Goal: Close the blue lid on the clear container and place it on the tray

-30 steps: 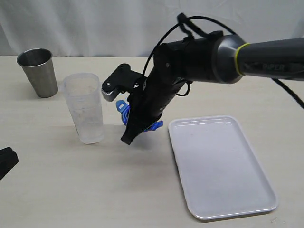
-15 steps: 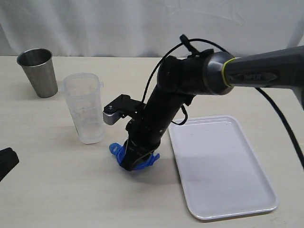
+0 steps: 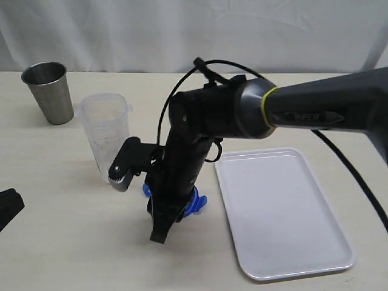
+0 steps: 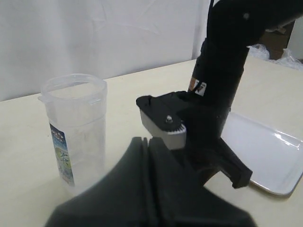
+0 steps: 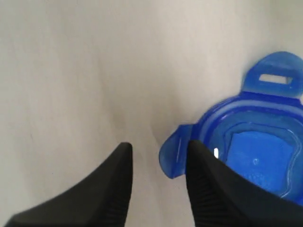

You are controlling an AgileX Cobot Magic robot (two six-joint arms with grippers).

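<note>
Since a second ago the right pincer (image 3: 160,231) has dropped from beside the clear container (image 3: 108,136) down to the bench (image 3: 73,242), and its jaws have parted. The blue lid (image 3: 194,204), carried in the air then, now lies flat on the bench, near and right of the container and just left of the tray (image 3: 285,212). Right wrist view: the pincer (image 5: 157,149) stands apart, clamped on nothing; one lid (image 5: 255,156) tab sits just inside one finger. Judgement: the lid is set down to be taken again at a better angle for pressing onto the rim. The container stands upright, mouth open, lid not yet on, well off the tray. The left pincer (image 4: 147,184) is closed together, empty, parked at the near left and facing the container (image 4: 75,127), probably ready to steady it.
</note>
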